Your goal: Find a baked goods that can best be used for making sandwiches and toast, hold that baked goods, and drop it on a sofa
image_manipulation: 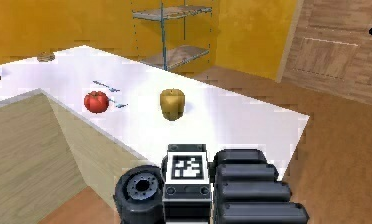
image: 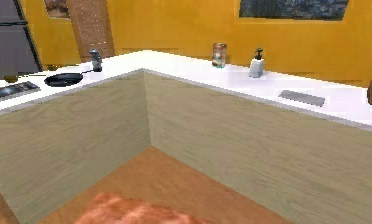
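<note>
gripper (image_manipulation: 142, 192): my dark body sits low beside the white counter (image_manipulation: 244, 120), far end unclear, can't tell if I hold anything | bread: maybe the small brown lump (image_manipulation: 44, 57) at the counter's far end, long axis and heading unreadable | mid-counter: red fruit (image_manipulation: 96, 100), yellowish fruit (image_manipulation: 172, 103)

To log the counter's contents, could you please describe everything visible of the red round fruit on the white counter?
The red fruit is round, smooth and glossy, with a dark dip at its top; apple or tomato, I cannot tell. It rests whole on the white counter near its edge, apart from the yellow-brown fruit on the picture's right.
</note>
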You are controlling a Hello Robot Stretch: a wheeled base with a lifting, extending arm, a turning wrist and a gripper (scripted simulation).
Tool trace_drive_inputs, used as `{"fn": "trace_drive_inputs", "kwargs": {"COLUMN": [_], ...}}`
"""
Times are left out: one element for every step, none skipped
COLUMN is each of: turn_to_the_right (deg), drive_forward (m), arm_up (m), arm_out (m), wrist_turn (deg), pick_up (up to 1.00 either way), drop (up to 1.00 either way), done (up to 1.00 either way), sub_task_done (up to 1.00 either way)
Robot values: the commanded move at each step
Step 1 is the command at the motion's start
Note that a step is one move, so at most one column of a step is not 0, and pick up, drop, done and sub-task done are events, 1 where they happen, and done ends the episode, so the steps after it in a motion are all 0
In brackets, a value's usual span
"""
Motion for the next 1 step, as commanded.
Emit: {"fn": "trace_drive_inputs", "kwargs": {"turn_to_the_right": [-45.0], "drive_forward": [0.00], "arm_up": [0.00], "arm_out": [0.00], "wrist_turn": [0.0], "pick_up": [0.00], "drop": [0.00], "done": [0.00], "sub_task_done": [0.00]}}
